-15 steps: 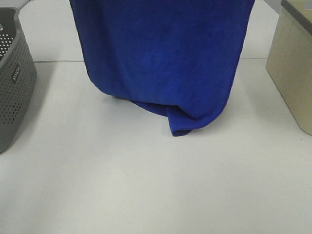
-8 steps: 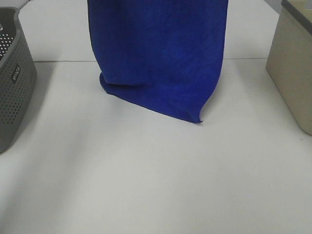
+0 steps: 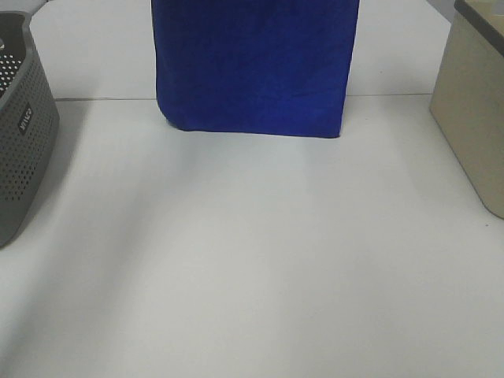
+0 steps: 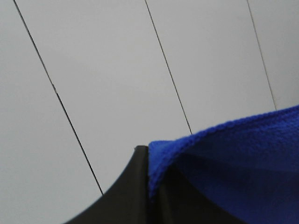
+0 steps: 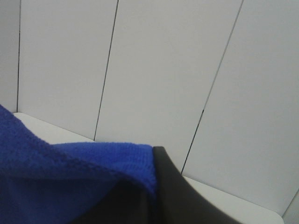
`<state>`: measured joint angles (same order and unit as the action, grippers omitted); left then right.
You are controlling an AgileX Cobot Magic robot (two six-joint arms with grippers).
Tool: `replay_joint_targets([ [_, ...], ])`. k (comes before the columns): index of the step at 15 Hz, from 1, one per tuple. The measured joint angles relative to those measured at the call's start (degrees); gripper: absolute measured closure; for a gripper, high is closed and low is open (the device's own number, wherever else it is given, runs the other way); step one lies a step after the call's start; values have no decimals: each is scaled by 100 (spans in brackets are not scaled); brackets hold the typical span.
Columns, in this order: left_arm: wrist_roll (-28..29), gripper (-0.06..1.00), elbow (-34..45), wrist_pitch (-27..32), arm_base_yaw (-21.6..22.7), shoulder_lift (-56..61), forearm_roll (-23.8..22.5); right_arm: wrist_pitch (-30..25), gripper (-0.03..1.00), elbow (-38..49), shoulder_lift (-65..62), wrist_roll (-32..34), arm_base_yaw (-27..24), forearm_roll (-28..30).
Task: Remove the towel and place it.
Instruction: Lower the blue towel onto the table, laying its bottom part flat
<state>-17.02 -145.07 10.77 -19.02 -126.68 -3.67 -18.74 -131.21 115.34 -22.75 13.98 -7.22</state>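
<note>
Hoisted higher than a second ago, leaving the towel (image 3: 252,67) hanging as a flat blue sheet in the upper centre of the high view. Lower hem now straight and level, where a crumpled fold trailed on the white table (image 3: 252,268) before.

Shown only from overhead: the full width of the drape, cut off by the frame's top edge. Shown only from the wrists: the cloth's top hem, pinched at both ends against a pale panelled wall.

Clamped in the left gripper (image 4: 149,161), with dark fingers (image 4: 131,196) pressed together on the stitched edge. Nipped likewise in the right gripper (image 5: 152,184), with blue pile folding over a black finger (image 5: 170,186).

Flanked, well apart, by a grey perforated basket (image 3: 24,134) at the left edge and a beige box (image 3: 472,110) at the right edge.
</note>
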Motion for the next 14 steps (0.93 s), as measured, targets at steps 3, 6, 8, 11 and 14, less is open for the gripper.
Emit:
replay_joint_targets([
  [3,0,94,0,-155,0,0,-166,40,95,0,34,-252,0,-258],
  [6,0,94,0,-195,0,0,-178,97,95,0,52,-286,0,-269],
  [8,0,94,0,-705,0,0,-264,665,95,0,52,-332,0,-344],
  [11,0,94,0,-1358,0,0,-424,1238,95,0,52,-338,0,-550],
  [14,0,94,-11,-1518,46,0,-453,1306,95,0,52,-338,0,-602],
])
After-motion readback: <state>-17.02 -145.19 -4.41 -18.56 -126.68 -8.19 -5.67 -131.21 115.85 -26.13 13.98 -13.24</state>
